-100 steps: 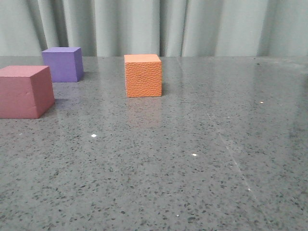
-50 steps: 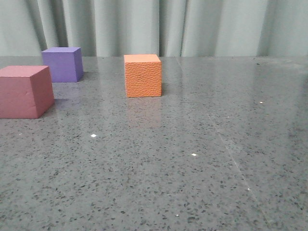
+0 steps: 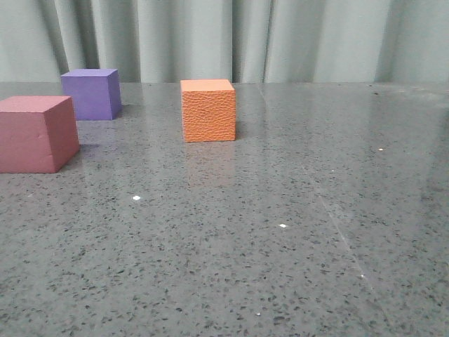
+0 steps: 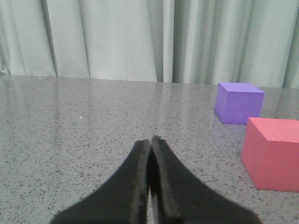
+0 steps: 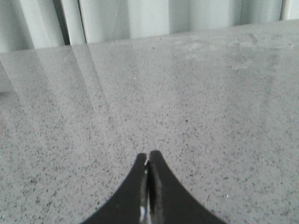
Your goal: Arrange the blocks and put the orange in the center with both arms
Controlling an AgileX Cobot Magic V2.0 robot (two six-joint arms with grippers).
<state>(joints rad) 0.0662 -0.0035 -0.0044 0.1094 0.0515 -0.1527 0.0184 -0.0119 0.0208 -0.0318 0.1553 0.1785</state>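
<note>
Three foam cubes stand on the grey speckled table (image 3: 280, 210). The orange cube (image 3: 208, 110) with its pebbled face sits near the middle back. A purple cube (image 3: 90, 93) is at the back left, and a red-pink cube (image 3: 36, 133) stands nearer, at the left edge of the front view. In the left wrist view my left gripper (image 4: 150, 139) is shut and empty, with the purple cube (image 4: 238, 102) and the red-pink cube (image 4: 274, 154) ahead of it to one side. My right gripper (image 5: 148, 154) is shut over bare table, with no cube in its view.
A pale grey-green curtain (image 3: 280, 38) hangs along the far edge of the table. Neither arm shows in the front view.
</note>
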